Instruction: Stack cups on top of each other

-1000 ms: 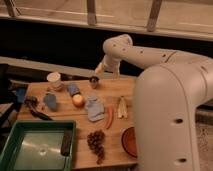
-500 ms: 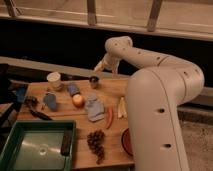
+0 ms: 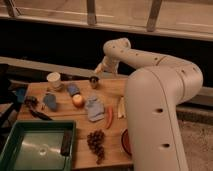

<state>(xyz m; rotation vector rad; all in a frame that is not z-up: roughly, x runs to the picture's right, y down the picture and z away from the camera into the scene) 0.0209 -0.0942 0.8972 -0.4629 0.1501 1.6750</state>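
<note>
1. The gripper [image 3: 100,70] hangs at the far edge of the wooden table [image 3: 107,91], at the end of the single arm that reaches in from the right of the view.
2. Its jaws stand wide, and nothing appears to be held between them.
3. The dark metallic cup [image 3: 94,81] stands upright on the table just below the gripper and slightly toward the left of the view. It is the nearer cup by a wide margin. No finger touches its rim.
4. The white paper cup [image 3: 54,80] also stands upright with its mouth up. It is well apart from the gripper, farther left along the same back edge of the table.
5. A blue cloth [image 3: 73,89] and an apple [image 3: 78,100] lie near the line between the two cups, a little toward the front.
6. The coming move likely turns on this: the metal cup's axis is vertical and sits almost under the jaws. A short descent should bring the fingers round it.
7. The carry would then run leftward along the back edge, so that the smaller cup can drop into the white one's open mouth.
</note>
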